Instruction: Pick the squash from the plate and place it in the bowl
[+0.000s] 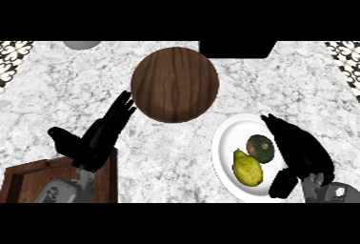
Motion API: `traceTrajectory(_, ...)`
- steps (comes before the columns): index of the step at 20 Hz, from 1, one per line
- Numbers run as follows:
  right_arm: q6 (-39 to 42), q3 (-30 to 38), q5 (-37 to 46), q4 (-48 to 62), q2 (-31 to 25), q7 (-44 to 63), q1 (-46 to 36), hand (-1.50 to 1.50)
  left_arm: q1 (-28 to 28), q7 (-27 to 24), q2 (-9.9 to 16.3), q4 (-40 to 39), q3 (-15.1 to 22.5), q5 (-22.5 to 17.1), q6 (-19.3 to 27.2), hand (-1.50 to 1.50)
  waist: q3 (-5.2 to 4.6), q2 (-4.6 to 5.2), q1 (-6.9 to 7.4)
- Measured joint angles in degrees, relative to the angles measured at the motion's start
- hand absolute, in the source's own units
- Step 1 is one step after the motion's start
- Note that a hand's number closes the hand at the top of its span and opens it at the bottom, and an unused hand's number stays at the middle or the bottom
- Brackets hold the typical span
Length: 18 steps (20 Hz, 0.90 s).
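2 grey forearms enter from the lower edge of the head view, each ending in a black hand, over a white-and-grey marbled stone counter (pixel 63 100). The left hand (pixel 95 136) rests with fingers straight and released, above the corner of a brown wooden board (pixel 28 183) at lower left, holding nothing. The right hand (pixel 299 147) hangs over the right rim of a round white plate (pixel 225 143), fingers extended and unclenched, just beside the fruit but grasping nothing.

On that plate lie 2 items, touching or nearly so: a dark green, rounded squash (pixel 261 148) toward the right, close under the right hand's fingers, and a yellow-green pear-shaped fruit (pixel 247 169) below and left of it. The round brown wooden bowl (pixel 175 85) sits up and left of the plate, apart from it, between the 2 hands.

The squash looks hard-skinned, stiff and fairly dense, unlikely to bruise but smooth enough to slip; its rounded body could roll on the plate. A grasp across its widest middle, fingers on the far side and thumb opposite, seems safest, taking care not to nudge the neighbouring fruit.
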State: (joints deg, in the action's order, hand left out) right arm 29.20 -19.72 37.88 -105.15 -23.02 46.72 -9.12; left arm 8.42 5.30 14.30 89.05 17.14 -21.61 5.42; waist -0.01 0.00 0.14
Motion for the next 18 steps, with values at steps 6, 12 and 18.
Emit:
traceTrajectory(6, 0.2, 0.2, 4.8, 4.4, 3.2, -3.4, -1.2, -1.5, -0.8, 1.1, -1.9, 0.7, -2.3, 2.0, -2.0, 0.0, 0.0, -0.01, -0.03)
traceTrajectory(12, -1.1, 1.6, 8.9, 7.2, 3.9, -8.1, 0.6, -1.5, -1.5, 0.8, -4.3, -0.5, -3.6, 4.5, -3.7, 0.0, 0.01, -0.01, -0.12)
traceTrajectory(18, -4.4, 2.5, 12.9, 11.3, 6.3, -11.4, 1.0, -1.5, -1.2, 1.5, -5.5, -0.5, -5.8, 5.9, -5.1, 0.0, 0.0, -0.01, -0.11)
